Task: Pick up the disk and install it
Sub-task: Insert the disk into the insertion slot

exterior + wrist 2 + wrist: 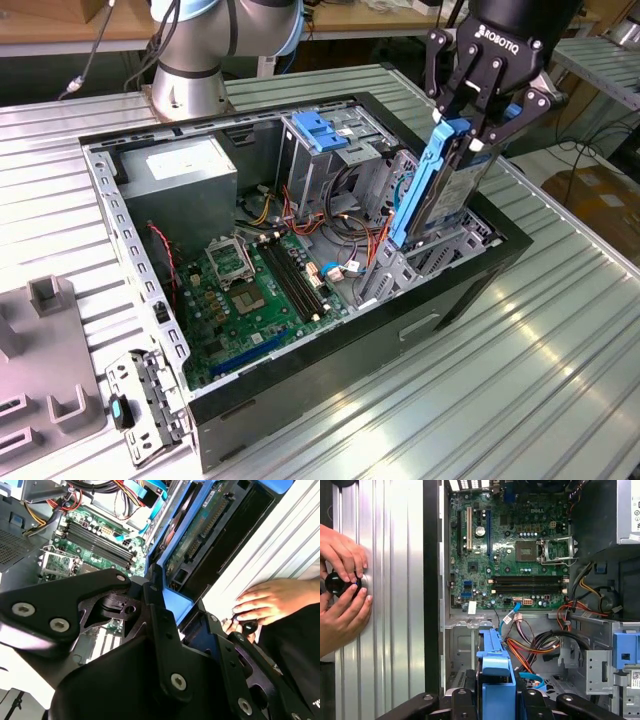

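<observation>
The disk (445, 190), a silver drive in blue side rails, stands on end with its lower end dipping into the metal drive bay (420, 268) at the near right corner of the open computer case (300, 385). My gripper (470, 135) is shut on the disk's upper end from above. In the second wrist view the disk's green circuit-board side (200, 525) and blue rail (176, 602) run away from my black fingers (165, 625). In the first wrist view the blue rail (495, 675) sticks out between my fingers (462, 700) over the bay.
The case holds a motherboard (240, 300), a grey power supply (185, 175), loose cables (350, 235) and a cage with a blue latch (320, 130). A person's hands (342, 585) hold a black knob (335, 582) on the table beside the case. A metal bracket (140, 410) lies on the exterior view's left.
</observation>
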Tool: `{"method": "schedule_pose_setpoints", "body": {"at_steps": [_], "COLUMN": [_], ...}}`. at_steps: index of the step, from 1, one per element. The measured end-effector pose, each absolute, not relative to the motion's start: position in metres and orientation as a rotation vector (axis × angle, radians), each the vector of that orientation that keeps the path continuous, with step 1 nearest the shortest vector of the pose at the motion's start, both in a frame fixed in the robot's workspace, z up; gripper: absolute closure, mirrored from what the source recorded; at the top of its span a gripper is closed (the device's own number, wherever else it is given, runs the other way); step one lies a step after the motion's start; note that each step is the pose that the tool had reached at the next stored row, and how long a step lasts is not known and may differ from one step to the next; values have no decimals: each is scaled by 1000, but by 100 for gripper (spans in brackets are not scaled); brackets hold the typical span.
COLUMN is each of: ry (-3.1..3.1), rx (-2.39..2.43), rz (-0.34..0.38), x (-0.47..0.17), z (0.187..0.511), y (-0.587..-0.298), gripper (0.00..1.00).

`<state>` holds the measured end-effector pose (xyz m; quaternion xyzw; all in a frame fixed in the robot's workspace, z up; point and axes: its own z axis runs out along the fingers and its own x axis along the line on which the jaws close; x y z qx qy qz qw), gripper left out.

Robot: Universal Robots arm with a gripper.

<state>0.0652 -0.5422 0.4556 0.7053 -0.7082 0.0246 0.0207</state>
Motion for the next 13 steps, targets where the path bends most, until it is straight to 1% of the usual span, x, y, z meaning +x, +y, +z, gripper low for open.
{"method": "schedule_pose_setpoints", "body": {"at_steps": [13], "ry": [-2200], "rx": [2183], "rz": [76], "x": [65], "z": [453], "y": [-540], "gripper": [63]}}
